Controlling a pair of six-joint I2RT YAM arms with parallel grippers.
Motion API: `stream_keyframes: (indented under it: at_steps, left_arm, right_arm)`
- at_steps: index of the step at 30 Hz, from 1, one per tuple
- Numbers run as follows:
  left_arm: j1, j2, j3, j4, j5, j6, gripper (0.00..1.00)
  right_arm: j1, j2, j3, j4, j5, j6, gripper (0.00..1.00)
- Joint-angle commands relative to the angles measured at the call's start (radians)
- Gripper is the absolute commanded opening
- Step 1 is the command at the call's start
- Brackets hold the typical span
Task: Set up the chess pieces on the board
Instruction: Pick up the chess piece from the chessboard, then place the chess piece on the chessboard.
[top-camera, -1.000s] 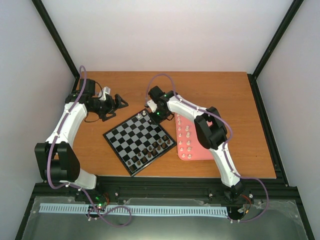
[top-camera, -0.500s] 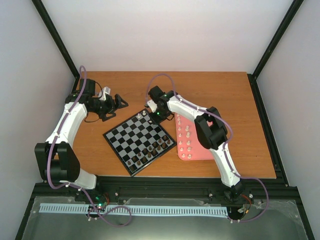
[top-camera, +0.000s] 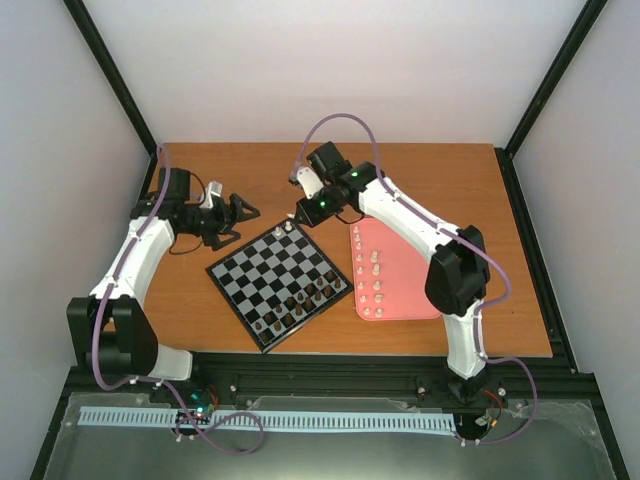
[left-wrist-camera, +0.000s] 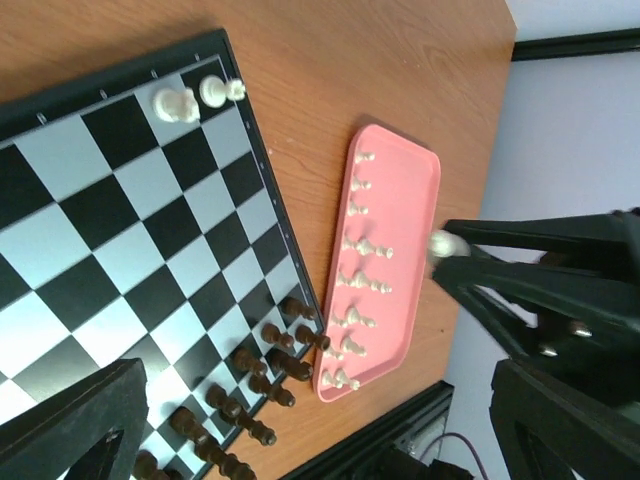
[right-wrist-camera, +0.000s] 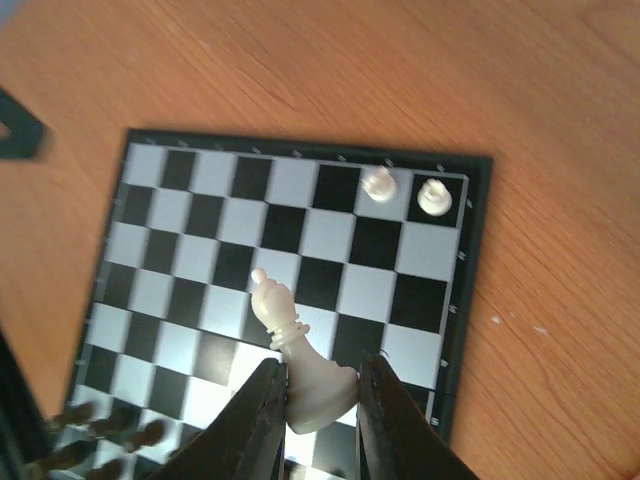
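Observation:
My right gripper (right-wrist-camera: 320, 400) is shut on the base of a cream-white chess piece (right-wrist-camera: 290, 335), a bishop-like figure held above the board (right-wrist-camera: 190, 250). Two white pieces (right-wrist-camera: 378, 184) stand at the board's corner squares. In the top view the right gripper (top-camera: 300, 217) hovers over the far corner of the board (top-camera: 262, 275), near those white pieces (top-camera: 285, 230). Several more white pieces (top-camera: 372, 275) stand on the pink tray (top-camera: 400, 290). My left gripper (top-camera: 240, 212) waits open beside the board's far left edge, holding nothing.
Dark brown pieces (top-camera: 300, 303) crowd the board's near right rows, also seen as dark brown pieces (left-wrist-camera: 250, 370) in the left wrist view. The pink tray (left-wrist-camera: 410, 190) lies close along the board's right side. Black frame rails bound the wooden table (top-camera: 450, 190).
The right gripper has closed on the white piece and lifted up and back from the board's far corner, the arm stretching out. The left arm shifted slightly.

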Motion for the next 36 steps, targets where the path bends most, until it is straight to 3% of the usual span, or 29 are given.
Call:
stream_keyframes:
  at_steps: [1, 8, 15, 31, 36]
  left_arm:
    - [-0.002, -0.047, -0.070, 0.155, 0.112, -0.177, 0.94]
    - [-0.061, -0.042, -0.070, 0.308, 0.102, -0.388, 0.85]
    - [-0.099, 0.008, -0.026, 0.364, 0.086, -0.462, 0.77]
    - [-0.116, 0.018, -0.030, 0.390, 0.101, -0.505, 0.43]
    - [-0.116, 0.016, -0.025, 0.388, 0.101, -0.513, 0.23]
  right_arm:
    - [-0.005, -0.050, -0.007, 0.042, -0.125, 0.064, 0.07]
    - [0.016, -0.030, 0.014, 0.084, -0.186, 0.097, 0.07]
    - [0.039, -0.002, 0.077, 0.068, -0.198, 0.099, 0.07]
    - [0.045, 0.034, 0.146, 0.070, -0.176, 0.114, 0.07]
    - [0.045, 0.047, 0.170, 0.066, -0.166, 0.112, 0.07]
